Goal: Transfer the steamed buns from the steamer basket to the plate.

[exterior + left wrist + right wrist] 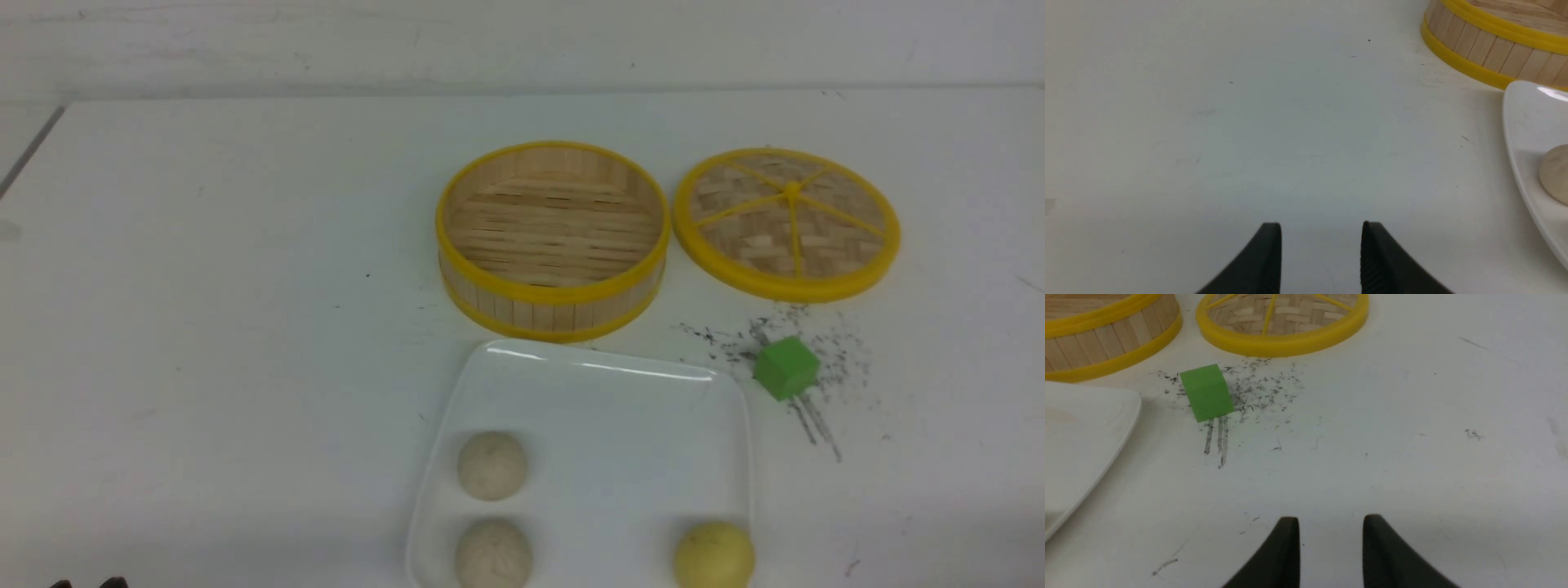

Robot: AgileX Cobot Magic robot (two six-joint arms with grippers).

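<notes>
A: Left to right: left gripper point(1321, 257), jaws parted on nothing; three buns on the glossy square plate point(604, 392) at lower centre, two speckled grey point(491, 465) point(493, 555), one yellow point(713, 557); slatted bamboo basket point(553, 306) empty; right gripper point(1331, 551), likewise parted, empty.

B: Best step?

A: Probably done; keep both arms clear.

Front view: near steamed buns point(493, 555) + plate point(739, 425) cut by bottom edge; right claw unseen.
</notes>
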